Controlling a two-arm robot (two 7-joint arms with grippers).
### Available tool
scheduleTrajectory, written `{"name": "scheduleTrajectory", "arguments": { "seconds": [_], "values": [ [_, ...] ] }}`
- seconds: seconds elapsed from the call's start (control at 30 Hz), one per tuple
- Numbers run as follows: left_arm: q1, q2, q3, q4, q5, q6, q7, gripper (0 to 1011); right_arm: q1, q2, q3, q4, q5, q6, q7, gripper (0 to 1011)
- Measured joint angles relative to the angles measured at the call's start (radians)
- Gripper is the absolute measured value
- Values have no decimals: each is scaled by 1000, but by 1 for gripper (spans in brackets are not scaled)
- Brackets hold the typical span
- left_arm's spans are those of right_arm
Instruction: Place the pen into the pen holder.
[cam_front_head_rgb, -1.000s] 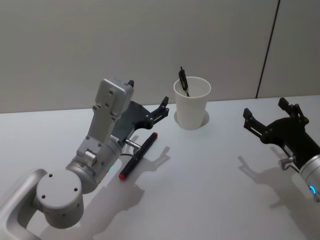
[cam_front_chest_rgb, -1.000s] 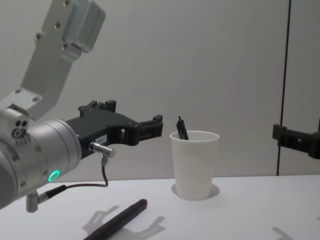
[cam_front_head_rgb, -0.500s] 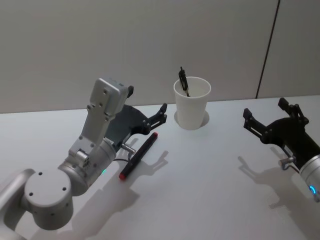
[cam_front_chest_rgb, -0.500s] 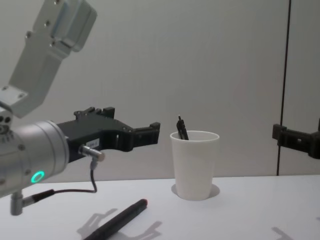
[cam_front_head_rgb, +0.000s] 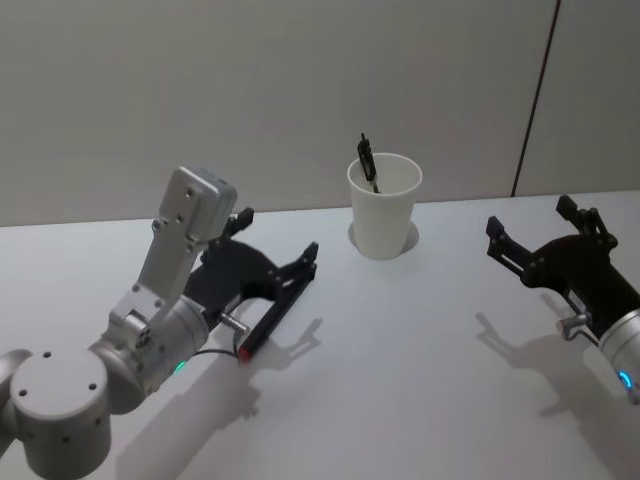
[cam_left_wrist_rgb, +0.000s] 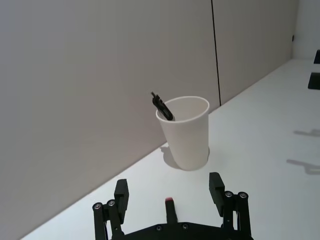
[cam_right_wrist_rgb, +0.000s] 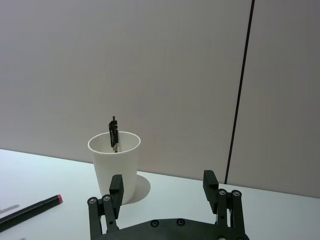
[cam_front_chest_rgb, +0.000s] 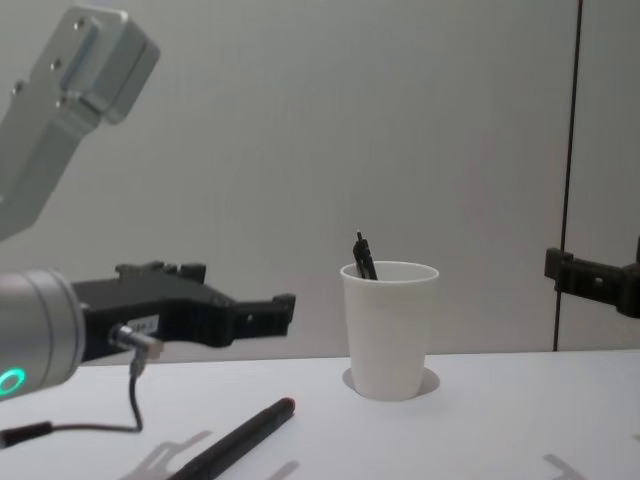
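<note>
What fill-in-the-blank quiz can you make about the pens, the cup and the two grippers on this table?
The pen lying on the table has a ___ tip.
The pen holder already contains a second pen, coloured ___.
The left gripper, above the lying pen, is ___.
The right gripper, off to the right, holds ___.
Missing words: red; black; open; nothing.

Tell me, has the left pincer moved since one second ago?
Yes. The left pincer has dropped and drawn back from the cup, down over the pen.
</note>
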Motion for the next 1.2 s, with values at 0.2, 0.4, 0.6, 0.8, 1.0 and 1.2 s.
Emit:
{"name": "scheduleTrajectory", "arguments": {
  "seconds": [0.2, 0.4, 0.6, 0.8, 1.0, 1.2],
  "values": [
    [19, 22, -8, -21, -36, 59, -11, 1001, 0, 0, 0, 0, 0, 0, 0, 1002],
    [36, 41, -14, -34, -66, 117, -25, 1001, 0, 0, 0, 0, 0, 0, 0, 1002],
    [47, 51, -16, -37, -89, 168, -38, 1001, 0, 0, 0, 0, 0, 0, 0, 1002],
    [52, 54, -17, -34, -103, 209, -51, 1001, 0, 0, 0, 0, 0, 0, 0, 1001],
    [52, 53, -16, -23, -110, 239, -59, 1001, 0, 0, 0, 0, 0, 0, 0, 1001],
    [49, 46, -14, -9, -116, 263, -63, 1001, 0, 0, 0, 0, 0, 0, 0, 1001]
  ]
}}
